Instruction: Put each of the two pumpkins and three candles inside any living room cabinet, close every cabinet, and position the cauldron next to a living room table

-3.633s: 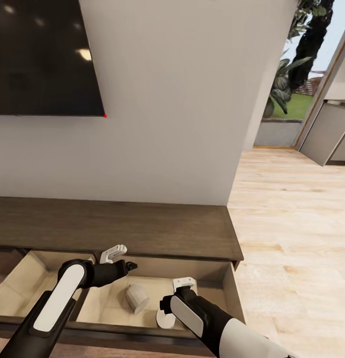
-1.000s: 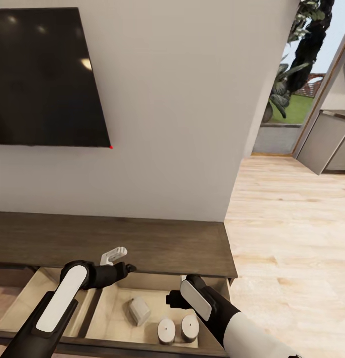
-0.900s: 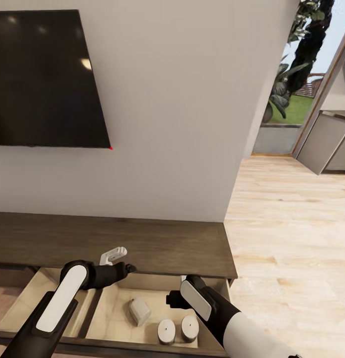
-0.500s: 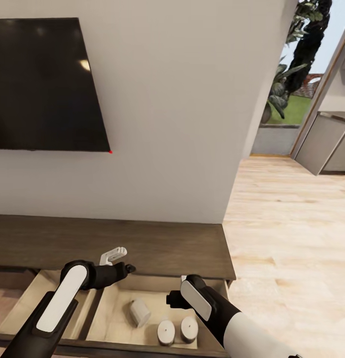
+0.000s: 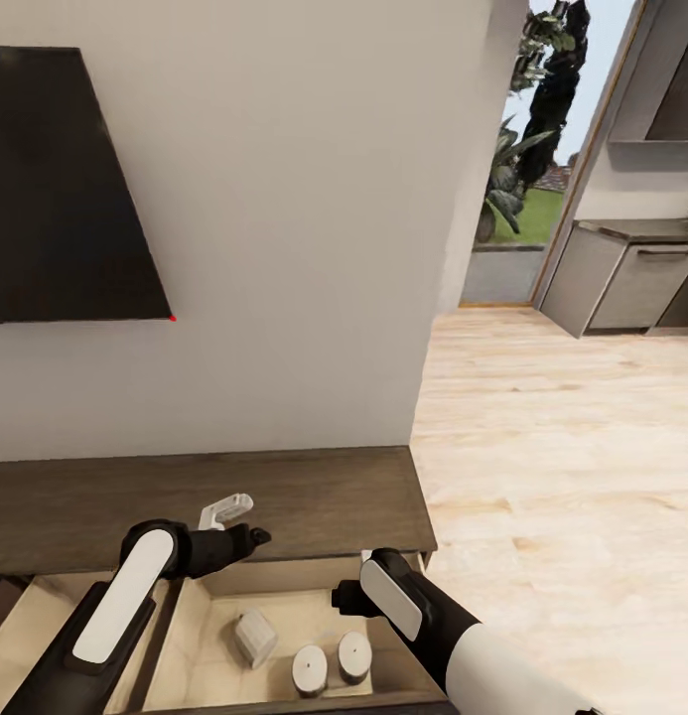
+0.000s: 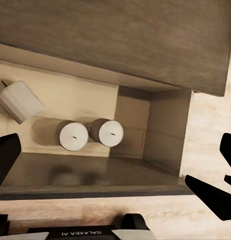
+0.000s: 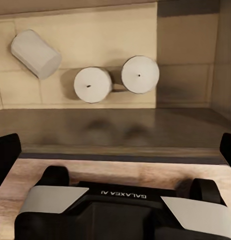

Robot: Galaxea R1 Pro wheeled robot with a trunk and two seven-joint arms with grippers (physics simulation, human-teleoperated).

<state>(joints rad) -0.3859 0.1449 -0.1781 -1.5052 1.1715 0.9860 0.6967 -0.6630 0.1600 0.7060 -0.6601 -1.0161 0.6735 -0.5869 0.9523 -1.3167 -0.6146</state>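
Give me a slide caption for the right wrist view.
Three candles in the open cabinet drawer: two upright and close together, one tipped over apart.

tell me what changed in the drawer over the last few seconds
A third candle now stands in the open cabinet drawer beside the upright one; the right gripper, which hung over that spot, has drawn back, open and empty. The view swung right. The tipped candle and the left gripper stayed put.

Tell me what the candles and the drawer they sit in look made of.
Candles: off-white, matte, probably wax; a dark wick dot marks each upright one's top. Drawer: pale beige, apparently wood, with faint panel seams. Cabinet top: dark brown with wood-grain streaks.
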